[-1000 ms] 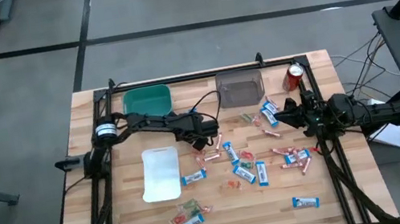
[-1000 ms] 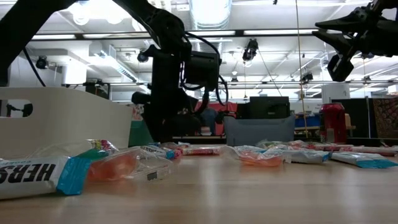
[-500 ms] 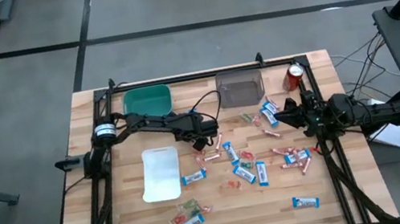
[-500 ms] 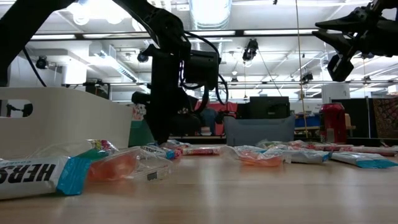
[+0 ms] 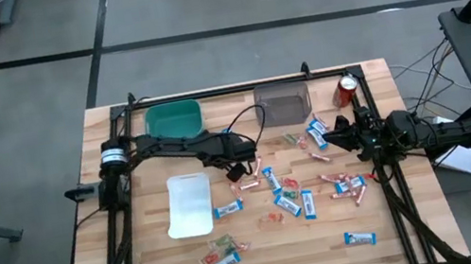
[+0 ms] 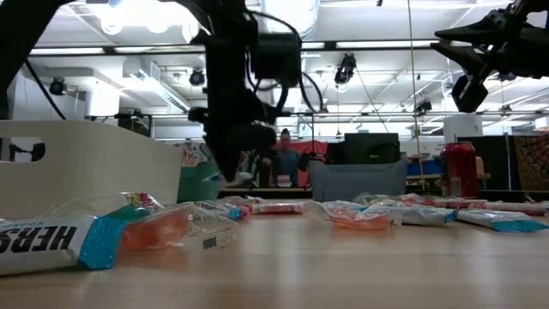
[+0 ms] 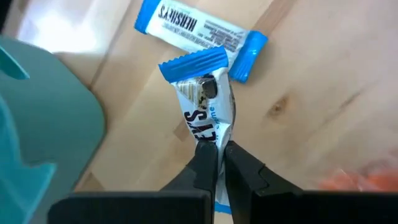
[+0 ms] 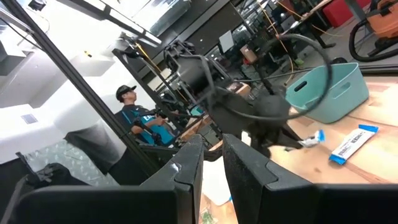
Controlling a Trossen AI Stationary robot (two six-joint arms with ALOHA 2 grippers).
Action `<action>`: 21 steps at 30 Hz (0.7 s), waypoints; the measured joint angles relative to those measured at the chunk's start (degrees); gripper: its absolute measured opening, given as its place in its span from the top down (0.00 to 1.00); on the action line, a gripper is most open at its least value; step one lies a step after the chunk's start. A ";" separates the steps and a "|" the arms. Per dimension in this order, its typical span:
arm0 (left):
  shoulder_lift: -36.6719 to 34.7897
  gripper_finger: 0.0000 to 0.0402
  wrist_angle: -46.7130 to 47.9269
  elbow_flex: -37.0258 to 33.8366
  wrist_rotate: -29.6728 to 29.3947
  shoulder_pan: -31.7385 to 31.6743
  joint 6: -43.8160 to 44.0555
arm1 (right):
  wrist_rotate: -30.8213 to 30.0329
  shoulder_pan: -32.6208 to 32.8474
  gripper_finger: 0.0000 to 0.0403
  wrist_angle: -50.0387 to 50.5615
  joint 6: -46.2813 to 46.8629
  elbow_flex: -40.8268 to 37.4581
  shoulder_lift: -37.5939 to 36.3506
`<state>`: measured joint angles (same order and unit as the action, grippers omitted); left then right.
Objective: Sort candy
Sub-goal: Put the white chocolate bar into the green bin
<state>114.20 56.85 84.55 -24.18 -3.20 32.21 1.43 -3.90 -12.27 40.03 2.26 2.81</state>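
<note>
Green bin [image 5: 173,119], grey bin [image 5: 282,103], red can [image 5: 347,89], white tray [image 5: 189,206]

Both arms are built of dark, near-black links — the left arm [image 5: 176,149] is marked by a pale cylindrical joint with a dark band near its base, and a black cable is looped above its wrist. The right arm [image 5: 408,132] is finished in the same matt black. Two slim, flat black fingers [image 7: 208,165] are carried by each gripper — smooth-faced and squared at the root
</note>
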 joint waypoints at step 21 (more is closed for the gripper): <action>-30.16 1.00 9.53 -14.99 -3.48 -14.08 -51.37 | -0.04 0.02 0.86 0.00 0.56 0.00 0.00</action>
<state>84.04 66.38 69.56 -27.66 -17.27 -19.16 1.39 -3.88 -12.27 40.59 2.26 2.81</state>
